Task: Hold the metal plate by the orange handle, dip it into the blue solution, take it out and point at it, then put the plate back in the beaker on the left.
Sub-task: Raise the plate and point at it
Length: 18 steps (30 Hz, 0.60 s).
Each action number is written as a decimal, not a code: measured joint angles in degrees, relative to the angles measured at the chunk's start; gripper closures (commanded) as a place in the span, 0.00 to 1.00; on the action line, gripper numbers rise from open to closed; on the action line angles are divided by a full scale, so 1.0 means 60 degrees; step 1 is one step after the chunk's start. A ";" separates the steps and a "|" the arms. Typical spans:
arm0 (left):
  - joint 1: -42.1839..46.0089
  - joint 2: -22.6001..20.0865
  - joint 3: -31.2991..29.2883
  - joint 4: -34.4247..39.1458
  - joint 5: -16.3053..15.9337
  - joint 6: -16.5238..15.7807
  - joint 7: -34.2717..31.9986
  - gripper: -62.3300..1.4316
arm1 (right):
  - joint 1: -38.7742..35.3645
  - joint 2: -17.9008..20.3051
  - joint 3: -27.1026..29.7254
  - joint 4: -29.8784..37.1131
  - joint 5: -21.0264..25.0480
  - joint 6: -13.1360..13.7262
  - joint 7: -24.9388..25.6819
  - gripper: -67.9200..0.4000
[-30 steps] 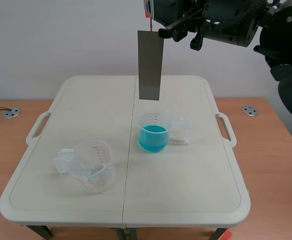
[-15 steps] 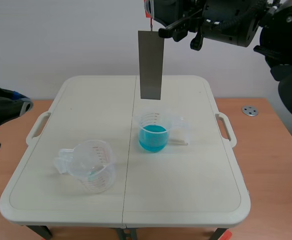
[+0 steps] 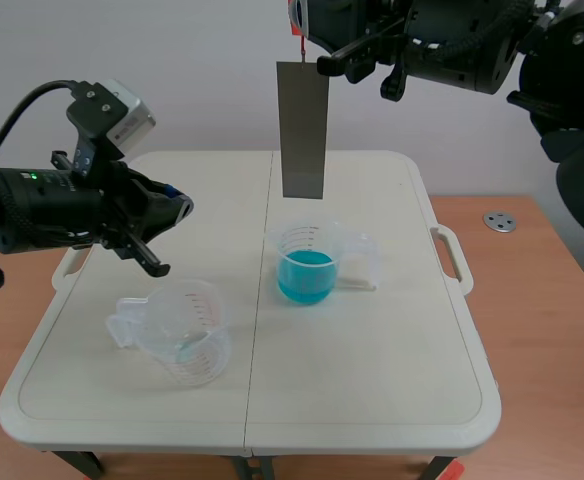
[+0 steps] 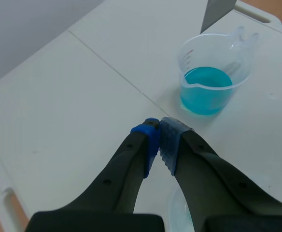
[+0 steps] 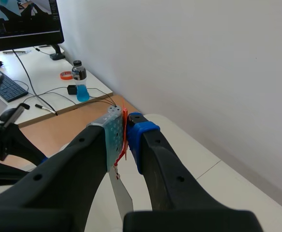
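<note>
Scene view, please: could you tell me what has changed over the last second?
The left pincer, shut, came in from the left and now hangs over the table by the left beaker. Unchanged: the right pincer shut on the orange handle, the metal plate hanging above the beaker of blue solution.

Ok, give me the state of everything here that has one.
Blue beaker: upright, part-filled.
Metal plate: hanging upright over the blue beaker, out of the liquid.
Left beaker: upright, no plate inside.
Left fingers: shut on nothing.
Right fingers: shut on the orange handle.
</note>
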 measured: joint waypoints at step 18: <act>-0.1971 0.1803 0.1282 -0.2269 0.0444 -0.0280 -0.0040 0.93 | 0.0000 0.0000 0.0000 0.0000 0.0000 0.0000 0.0000 0.98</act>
